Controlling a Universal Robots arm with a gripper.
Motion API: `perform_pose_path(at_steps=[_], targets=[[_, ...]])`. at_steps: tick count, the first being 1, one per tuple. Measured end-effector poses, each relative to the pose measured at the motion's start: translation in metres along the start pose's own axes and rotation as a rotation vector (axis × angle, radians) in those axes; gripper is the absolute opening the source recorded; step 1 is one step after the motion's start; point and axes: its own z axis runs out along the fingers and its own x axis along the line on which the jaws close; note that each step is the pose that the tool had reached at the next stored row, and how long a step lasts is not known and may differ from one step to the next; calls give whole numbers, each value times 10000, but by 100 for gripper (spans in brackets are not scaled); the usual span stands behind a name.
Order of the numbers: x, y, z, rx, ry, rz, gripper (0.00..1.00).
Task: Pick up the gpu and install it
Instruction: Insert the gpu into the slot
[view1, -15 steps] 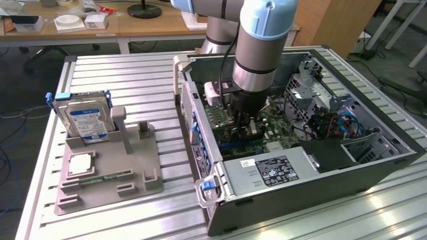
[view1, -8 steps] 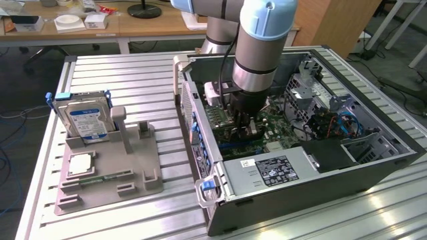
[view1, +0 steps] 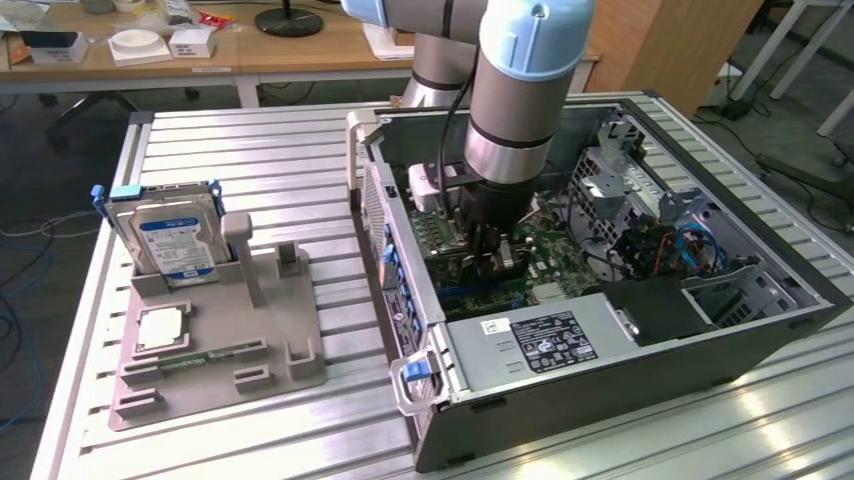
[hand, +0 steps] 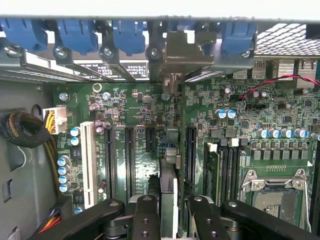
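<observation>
- Inside the open computer case (view1: 747, 330), the gripper (view1: 491, 252) hangs low over the motherboard (hand: 135, 115), fingers (hand: 146, 220) closed on the gpu (hand: 169, 200), which is held edge-on, apparently so its lower edge can meet a slot.
- Directly beyond the fingertips, the card's silver bracket (hand: 187, 50) sits at the case's rear openings.
- Well off to the gripper's side, outside the case, a grey holder (view1: 214, 350) keeps one hard drive (view1: 167, 240) upright and one CPU chip (view1: 158, 328) lying flat.
</observation>
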Motion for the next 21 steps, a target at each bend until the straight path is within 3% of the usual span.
perform_pose_path(at_steps=[21], targets=[[1,2,24,-2,-14,-34,27]])
